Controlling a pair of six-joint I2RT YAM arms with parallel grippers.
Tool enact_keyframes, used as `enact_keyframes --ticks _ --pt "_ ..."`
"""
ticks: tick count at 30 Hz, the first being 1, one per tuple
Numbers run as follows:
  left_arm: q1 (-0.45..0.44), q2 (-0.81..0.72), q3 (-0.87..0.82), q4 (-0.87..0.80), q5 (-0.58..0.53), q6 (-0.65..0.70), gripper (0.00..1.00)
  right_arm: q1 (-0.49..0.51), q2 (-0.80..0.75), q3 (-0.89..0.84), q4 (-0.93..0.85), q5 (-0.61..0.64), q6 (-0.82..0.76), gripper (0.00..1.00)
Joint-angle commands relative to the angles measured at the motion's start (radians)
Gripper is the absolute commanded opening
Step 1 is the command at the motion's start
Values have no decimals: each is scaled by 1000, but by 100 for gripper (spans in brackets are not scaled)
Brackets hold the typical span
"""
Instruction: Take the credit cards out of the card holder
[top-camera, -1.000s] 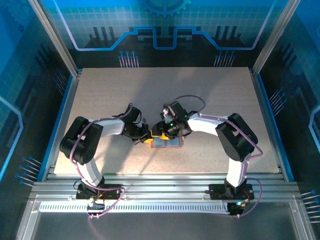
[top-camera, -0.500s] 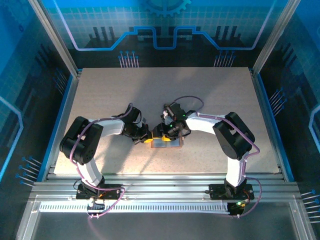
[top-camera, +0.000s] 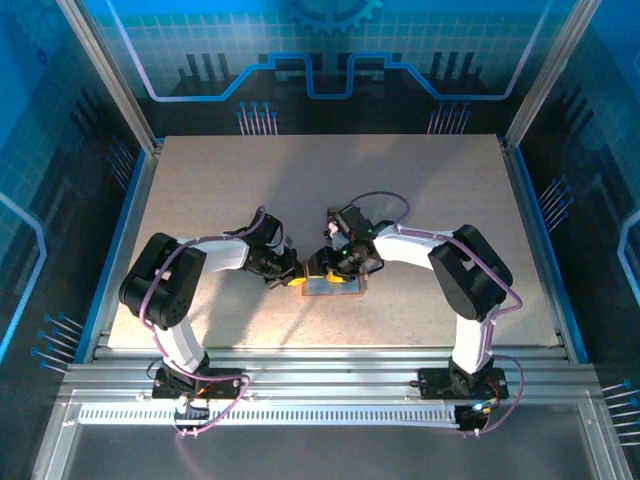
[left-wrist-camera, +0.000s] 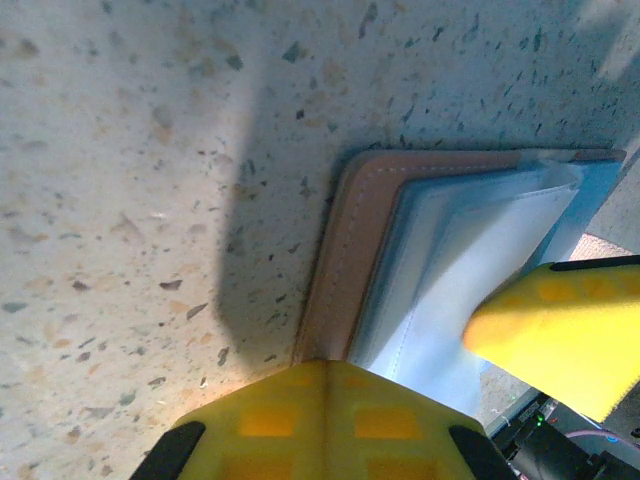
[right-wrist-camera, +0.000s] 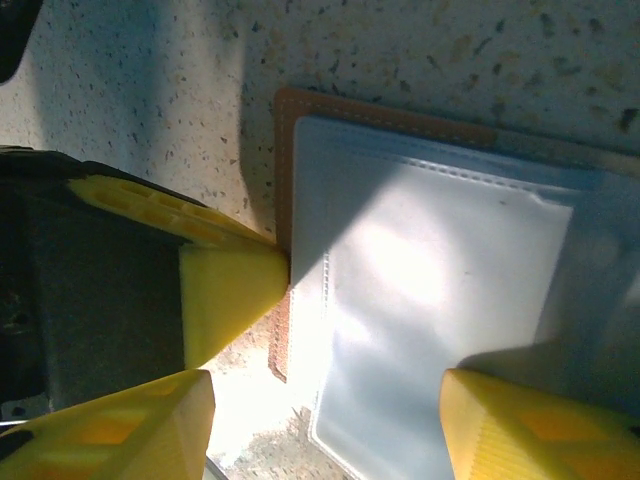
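The left gripper (top-camera: 291, 279) sits at 9 o'clock of the table's (top-camera: 400, 180) centre in the top view. Its fingers are pressed together with nothing between them. In the left wrist view that gripper (left-wrist-camera: 320, 400) has its joined tip on the brown rim (left-wrist-camera: 335, 260) of the holder (left-wrist-camera: 470, 250), which looks like a pinning hold rather than a grasp.

The holder (top-camera: 335, 287) lies spread open and flat at 3 o'clock of that tip, touching it. Its long axis runs from 9 to 3 across the table, with the grey pockets (right-wrist-camera: 440, 270) facing up. The cards are hidden, presumably tucked inside those pockets.

The right gripper (top-camera: 335, 268) hangs just over the holder, with its jaws apart and gripping nothing. In its own view the right gripper (right-wrist-camera: 325, 400) has one finger (right-wrist-camera: 110, 425) off the rim at 7 o'clock and the other (right-wrist-camera: 540, 430) over the pocket at 5 o'clock.

The right arm is the one placed to pull. The move turns on which way the pocket mouth faces, and these views do not show that clearly. It is likely toward the holder's far end from the pinning tip. If so, a card would have to slide along the long axis toward 3 o'clock.
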Motion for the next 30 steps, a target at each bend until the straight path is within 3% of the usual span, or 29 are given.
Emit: enact_keyframes --ticks 1,30 --pt "4 10 -23 -44 -6 25 2 -19 -33 -30 3 -4 8 62" --pt "4 -41 18 -79 -12 20 2 -81 -63 -165 180 -80 98 56"
